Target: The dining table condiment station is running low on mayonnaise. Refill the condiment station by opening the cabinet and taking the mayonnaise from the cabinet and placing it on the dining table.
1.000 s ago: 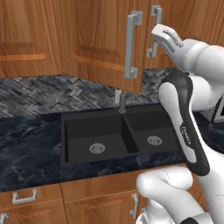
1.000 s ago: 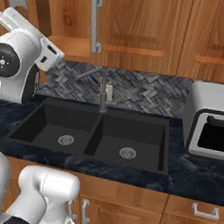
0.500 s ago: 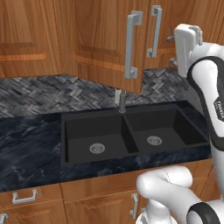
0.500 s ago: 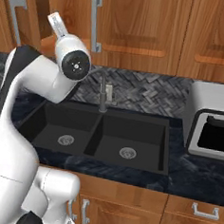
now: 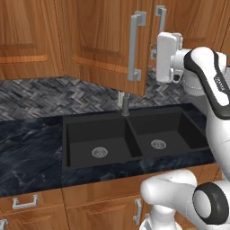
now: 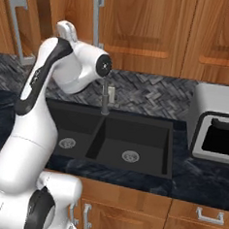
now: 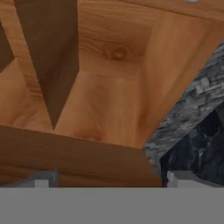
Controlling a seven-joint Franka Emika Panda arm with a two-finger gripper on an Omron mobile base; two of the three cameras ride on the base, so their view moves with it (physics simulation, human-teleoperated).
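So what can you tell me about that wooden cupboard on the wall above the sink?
The medium-brown wooden wall cabinet hangs above the black double sink and the grey herringbone tile wall. Its panelled doors carry long vertical silver bar handles. One door stands swung partly open, its lower corner jutting out over the faucet. The white arm's pincer is raised beside that door's edge, jaws apart, holding nothing.

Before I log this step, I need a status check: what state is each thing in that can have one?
cabinet: left door swung partly open.
gripper: open, holding nothing.
faucet: no water running.
sink: empty, dry.
microwave: door closed.
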